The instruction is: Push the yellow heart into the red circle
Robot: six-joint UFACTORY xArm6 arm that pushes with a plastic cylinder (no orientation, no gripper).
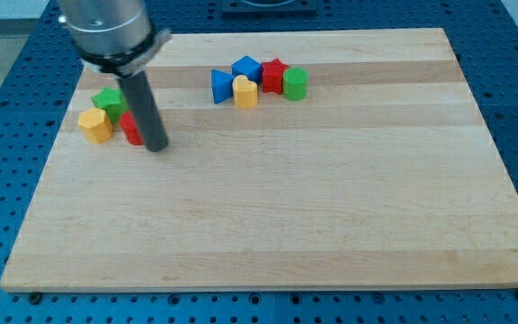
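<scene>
My tip (156, 147) sits on the wooden board (331, 234) near its top-left corner, touching or just beside the view's right side of a red block (131, 130) that the rod partly hides, so I cannot settle its shape; I have no jaws to report, only this bare rod. Just left of that red block lies a yellow block (95, 125), the green block (110, 100) behind them toward the top edge. Well apart, near the top edge's middle, a second cluster: blue triangular block (220, 86), blue block (246, 67), yellow block, possibly the heart (245, 92), red block (273, 76), green cylinder (295, 83), all packed together.
</scene>
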